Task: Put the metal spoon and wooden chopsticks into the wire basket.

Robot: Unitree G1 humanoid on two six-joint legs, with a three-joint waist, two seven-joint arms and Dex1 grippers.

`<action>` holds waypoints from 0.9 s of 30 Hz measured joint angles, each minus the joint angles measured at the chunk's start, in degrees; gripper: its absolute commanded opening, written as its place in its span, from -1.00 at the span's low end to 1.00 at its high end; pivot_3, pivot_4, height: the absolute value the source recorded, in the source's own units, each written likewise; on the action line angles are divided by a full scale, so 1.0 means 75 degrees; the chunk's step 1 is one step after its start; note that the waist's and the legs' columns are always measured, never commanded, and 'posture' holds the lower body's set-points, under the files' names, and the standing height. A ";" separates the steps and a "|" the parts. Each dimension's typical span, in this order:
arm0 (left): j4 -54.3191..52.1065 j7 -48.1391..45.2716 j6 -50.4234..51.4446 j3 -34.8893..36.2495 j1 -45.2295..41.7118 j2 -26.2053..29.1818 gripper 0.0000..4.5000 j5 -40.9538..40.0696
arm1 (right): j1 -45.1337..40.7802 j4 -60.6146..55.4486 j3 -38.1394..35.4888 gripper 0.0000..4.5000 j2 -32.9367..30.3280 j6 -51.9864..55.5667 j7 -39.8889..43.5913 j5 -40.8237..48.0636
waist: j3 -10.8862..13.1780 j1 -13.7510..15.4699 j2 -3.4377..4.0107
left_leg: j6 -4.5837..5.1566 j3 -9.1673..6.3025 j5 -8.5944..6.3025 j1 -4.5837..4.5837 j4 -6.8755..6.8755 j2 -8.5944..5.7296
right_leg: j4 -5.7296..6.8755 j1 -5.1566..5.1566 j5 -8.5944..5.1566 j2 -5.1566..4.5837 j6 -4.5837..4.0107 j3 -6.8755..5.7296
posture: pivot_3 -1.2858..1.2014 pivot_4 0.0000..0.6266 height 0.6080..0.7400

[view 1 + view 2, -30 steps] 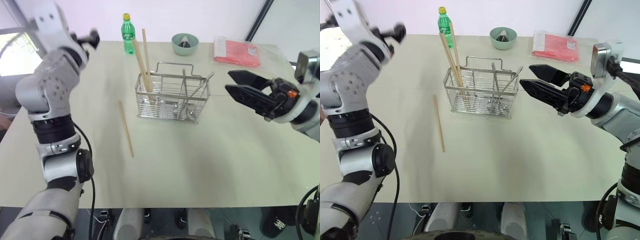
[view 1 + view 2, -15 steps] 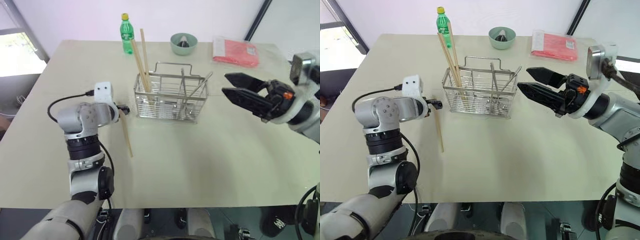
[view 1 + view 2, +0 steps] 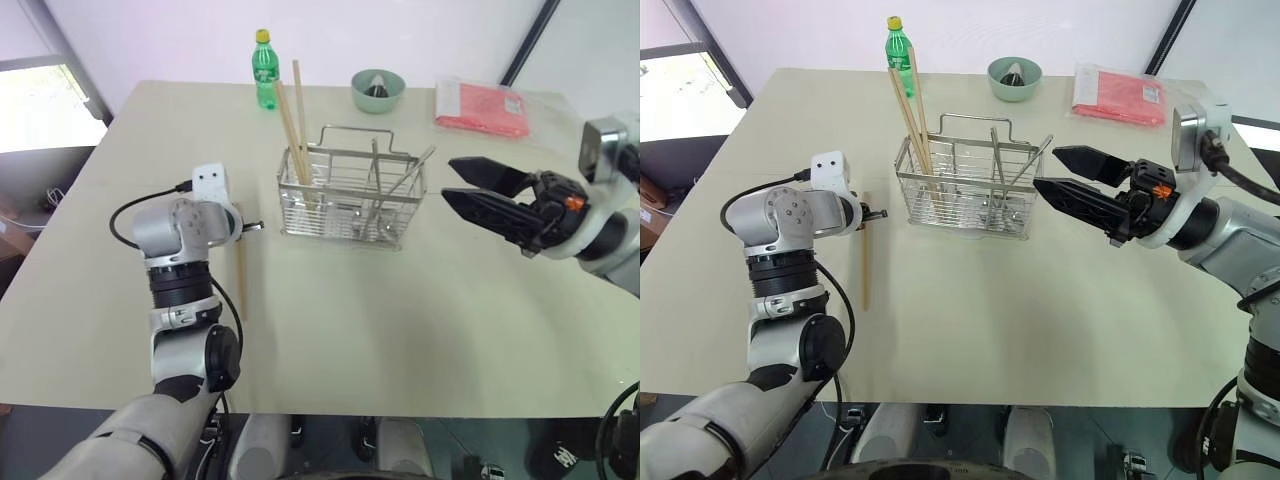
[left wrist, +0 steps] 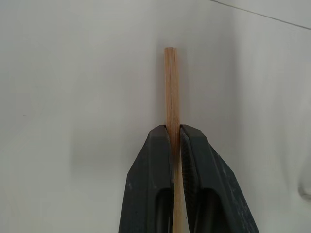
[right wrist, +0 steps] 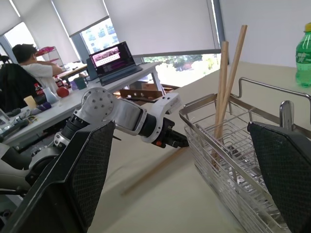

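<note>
Chopsticks number three: two stand tilted in the basket (image 3: 350, 195) at its left end (image 3: 292, 120), and one (image 4: 171, 97) lies flat on the desk (image 3: 400, 320) just left of the basket. The left hand (image 4: 176, 133) is closed on this lying chopstick, which the left wrist view makes plain. Metal utensils lean inside the basket. The right hand (image 3: 462, 182), fingers apart and holding nothing, hovers right of the basket. The right wrist view shows a person (image 5: 22, 73) sitting at another desk.
</note>
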 measured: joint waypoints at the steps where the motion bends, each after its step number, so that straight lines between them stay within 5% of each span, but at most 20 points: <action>1: 0.0054 -0.0035 -0.0090 0.0006 0.0000 0.0026 -0.99 0.0010 | 0.0004 0.0000 -0.0028 1.00 -0.0014 0.0000 0.0018 -0.0001 | 0.0000 -0.0006 0.0000 | 0.0000 0.0000 0.0000 -0.0002 -0.0001 0.0001 | -0.0002 0.0004 0.0002 0.0001 -0.0004 0.0001 | 0.03 -0.52 0.09; 4: 0.0445 -0.0223 -0.0831 -0.0138 0.0008 0.0323 -0.99 0.0141 | 0.0004 0.0000 -0.0090 1.00 -0.0091 0.0000 0.0091 -0.0005 | 0.0003 -0.0027 -0.0004 | -0.0001 0.0002 0.0000 -0.0008 -0.0002 0.0006 | -0.0007 -0.0001 0.0004 0.0008 -0.0009 0.0001 | 0.03 -0.52 0.09; 10: 0.1810 -0.0396 -0.4917 0.0639 -0.1083 0.1543 -0.99 0.0164 | -0.0009 0.0071 -0.0125 1.00 -0.0298 0.0003 0.0181 -0.0011 | 0.0009 -0.0038 -0.0015 | -0.0005 0.0008 0.0003 -0.0037 -0.0015 0.0021 | -0.0028 -0.0028 0.0010 0.0016 -0.0011 0.0003 | 0.03 -0.52 0.09; 15: 0.2392 -0.1079 -0.7450 0.1999 -0.2779 0.1529 -0.99 -0.1397 | -0.0062 0.0164 -0.0122 1.00 -0.0321 0.0006 0.0197 -0.0017 | 0.0009 0.0004 -0.0016 | 0.0009 0.0010 -0.0006 -0.0046 -0.0010 -0.0002 | -0.0083 -0.0008 0.0036 -0.0002 0.0027 -0.0008 | 0.03 -0.52 0.09; 21: 0.2537 -0.2076 -0.7886 0.1724 -0.3442 0.1014 -0.99 -0.2542 | -0.0085 0.0149 -0.0118 1.00 -0.0320 0.0006 0.0137 -0.0014 | 0.0009 -0.0037 -0.0016 | 0.0035 0.0033 -0.0019 -0.0044 0.0003 -0.0010 | -0.0091 0.0007 0.0054 0.0007 0.0059 -0.0005 | 0.03 -0.52 0.09; 27: 0.2340 -0.2600 -0.7902 0.0345 -0.3340 0.0339 -0.99 -0.2431 | 0.0010 -0.0015 -0.0173 1.00 -0.0309 0.0006 -0.0134 0.0014 | 0.0011 -0.0033 -0.0019 | 0.0036 0.0037 -0.0018 -0.0042 0.0011 -0.0004 | -0.0086 0.0008 0.0055 0.0016 0.0058 -0.0002 | 0.03 -0.52 0.09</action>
